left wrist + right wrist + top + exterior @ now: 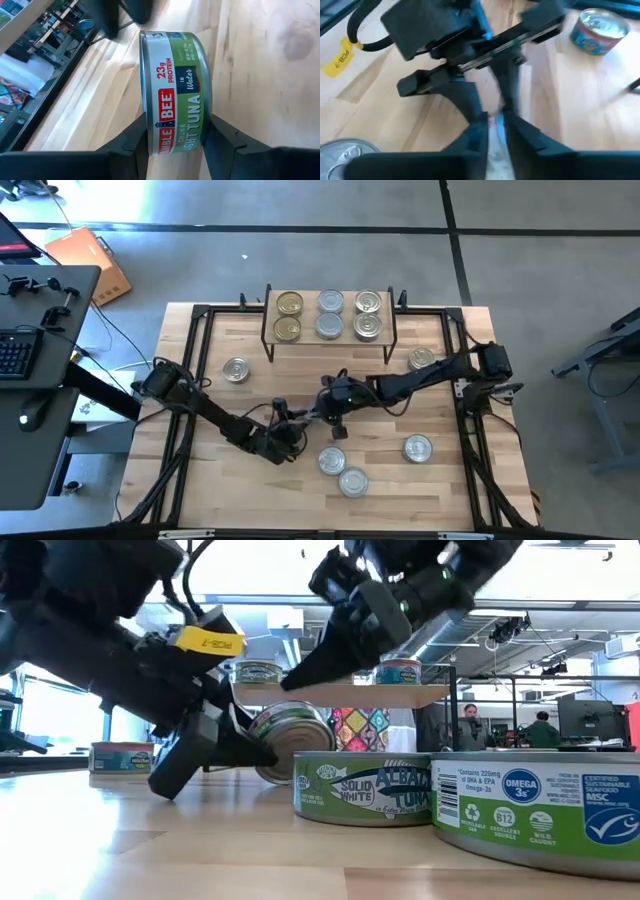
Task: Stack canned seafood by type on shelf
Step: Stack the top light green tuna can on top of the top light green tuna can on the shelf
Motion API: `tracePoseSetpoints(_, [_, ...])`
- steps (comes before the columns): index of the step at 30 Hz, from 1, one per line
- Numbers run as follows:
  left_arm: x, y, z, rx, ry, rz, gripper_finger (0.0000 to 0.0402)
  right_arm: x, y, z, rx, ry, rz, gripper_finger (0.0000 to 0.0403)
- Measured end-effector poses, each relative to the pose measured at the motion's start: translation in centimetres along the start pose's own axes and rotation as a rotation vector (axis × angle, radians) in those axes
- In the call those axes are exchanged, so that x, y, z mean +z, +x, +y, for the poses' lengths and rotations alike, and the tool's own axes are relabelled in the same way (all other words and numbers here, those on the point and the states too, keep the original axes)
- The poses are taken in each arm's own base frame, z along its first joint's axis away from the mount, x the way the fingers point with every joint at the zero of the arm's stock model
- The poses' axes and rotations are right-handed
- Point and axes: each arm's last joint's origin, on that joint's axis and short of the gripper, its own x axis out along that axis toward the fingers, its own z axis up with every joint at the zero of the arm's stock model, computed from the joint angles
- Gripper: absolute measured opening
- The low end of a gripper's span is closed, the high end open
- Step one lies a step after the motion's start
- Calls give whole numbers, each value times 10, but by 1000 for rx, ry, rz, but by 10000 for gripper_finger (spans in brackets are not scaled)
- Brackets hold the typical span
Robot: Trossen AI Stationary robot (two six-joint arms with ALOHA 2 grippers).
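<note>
A green-labelled tuna can point(175, 90) stands on its edge at the table's middle, also seen in the low view point(292, 738), and my left gripper point(177, 134) is shut on it. My right gripper point(495, 127) hangs just above the can with only a narrow gap between its fingers. It holds nothing; in the low view point(300, 675) its tips are clear of the can. The shelf point(345, 340) stands at the far edge. Gold-lidded cans point(288, 315) are stacked on its left part and silver ones point(368, 315) on its middle and right. My left gripper pinches the can between its two fingers, one on each flat end point(146, 135), close to the rim nearest the wrist. The fingers slant down from the table's left near side. The can is tilted on its rim, its lower edge point(272, 778) at the tabletop.
Loose cans lie on the table: two near the front point(340, 470), one front right point(418, 448), one at the left point(236, 370), one at the right point(422, 360). Black rails point(195, 360) run along the table's sides. People stand in the room behind point(470, 725).
</note>
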Motion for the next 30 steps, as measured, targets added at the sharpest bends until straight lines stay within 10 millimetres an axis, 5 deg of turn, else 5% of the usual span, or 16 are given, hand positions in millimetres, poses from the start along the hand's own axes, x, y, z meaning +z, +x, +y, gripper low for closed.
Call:
tracePoseSetpoints(7, [14, -11, 6, -104, -81, -40, 125, 21, -5, 10, 38, -234, 119, 202])
tracePoseSetpoints(11, [20, -9, 13, -175, -149, -42, 125, 21, -4, 23, 22, -388, 142, 248])
tracePoseSetpoints(17, [20, -3, 18, -165, -200, -34, 125, 17, 3, 41, 20, -477, 159, 256])
tracePoseSetpoints(30, [21, -2, 20, -148, -219, -31, 141, 6, 22, 45, -181, -488, 209, 256])
